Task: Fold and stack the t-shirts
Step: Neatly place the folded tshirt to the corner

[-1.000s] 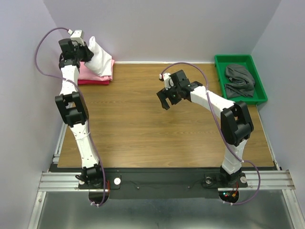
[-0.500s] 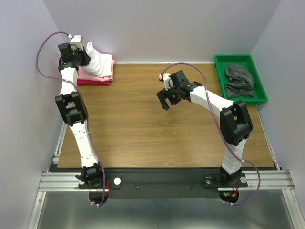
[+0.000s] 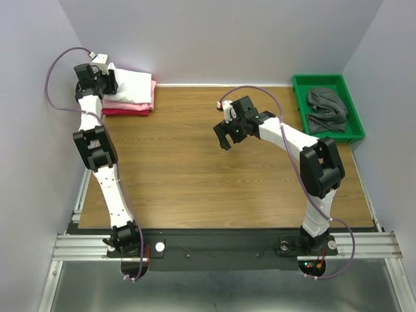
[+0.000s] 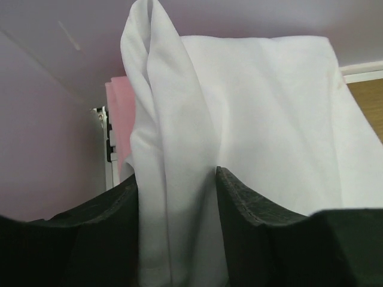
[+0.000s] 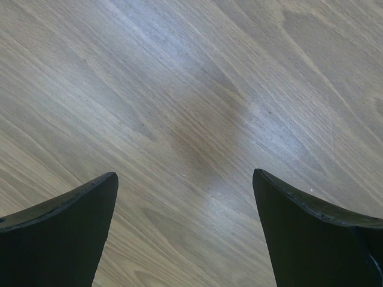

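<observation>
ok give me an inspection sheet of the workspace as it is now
surface: wooden table, middle bare
job's things: white t-shirt lying on folded pink t-shirt, far left corner; dark grey t-shirt crumpled in green tray, far right
clutter: nothing seen
grippers: left gripper has a fold of the white t-shirt between its fingers, grip or release unclear; right gripper open over bare wood, holding nothing
cables: purple cables loop from each wrist
surroundings: pale walls on three sides, metal rail at near edge
</observation>
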`<state>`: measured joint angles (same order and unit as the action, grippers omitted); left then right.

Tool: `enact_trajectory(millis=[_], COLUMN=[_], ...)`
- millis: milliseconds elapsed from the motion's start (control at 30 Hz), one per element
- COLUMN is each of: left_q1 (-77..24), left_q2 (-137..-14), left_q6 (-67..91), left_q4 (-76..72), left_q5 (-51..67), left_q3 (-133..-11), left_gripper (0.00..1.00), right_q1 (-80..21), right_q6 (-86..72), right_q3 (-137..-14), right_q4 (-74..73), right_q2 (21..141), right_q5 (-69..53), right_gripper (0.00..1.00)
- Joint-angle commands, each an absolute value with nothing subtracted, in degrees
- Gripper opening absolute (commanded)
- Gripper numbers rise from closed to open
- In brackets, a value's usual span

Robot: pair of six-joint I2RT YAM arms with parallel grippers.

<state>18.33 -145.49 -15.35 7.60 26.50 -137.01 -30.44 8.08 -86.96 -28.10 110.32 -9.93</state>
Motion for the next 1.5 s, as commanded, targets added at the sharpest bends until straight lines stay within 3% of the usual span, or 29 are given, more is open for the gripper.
enact_trajectory(millis=[0, 167, 300, 433, 533, 600, 767, 1133, 1467], left_q1=[21.7, 21.9, 21.9, 22.1, 22.1, 21.9, 21.5, 20.6, 20.9], left_q2=[-143.5, -137.9, -136.7, -134.2, -132.5, -132.7, -134.9, -142.3, -148.9], left_q6=[-16.0, -17.8, -18.0, -14.8, -8.5, -2.7, 5.7, 7.6, 4.2], left_q4=[5.4, 2.8, 3.0, 1.2, -2.3, -4.6, -10.5, -19.3, -12.9], left_q5=[24.0, 21.9, 18.1, 23.2, 30.1, 33.5, 35.6, 21.7, 14.7], left_q3=[-141.9, -137.7, -138.9, -136.9, -133.9, -132.4, -129.2, -127.1, -132.5], left_gripper=[0.6, 0.77, 0.77, 0.67, 0.49, 0.45, 0.42, 0.42, 0.4], right_q1=[-30.2, -30.1, -30.2, -30.1, -30.1, -30.1, -30.1, -30.1, -30.1], right_q6=[7.9, 8.0, 8.2, 8.6, 8.5, 8.4, 8.2, 7.9, 7.9], right_q3=[-89.9, -88.8, -88.2, -88.1, -88.1, -88.2, -88.7, -89.0, -89.4], right_q4=[-27.8, -27.8, -27.8, -27.8, -27.7, -27.7, -27.7, -27.9, -27.9], right_q2=[109.8, 108.7, 108.2, 108.3, 108.5, 108.6, 109.4, 111.6, 112.7], right_q5=[-10.5, -10.8, -10.8, -10.8, -11.1, -11.2, -11.5, -11.3, -10.0], right_gripper=[1.0, 1.0, 1.0, 1.0, 1.0, 1.0, 1.0, 1.0, 1.0])
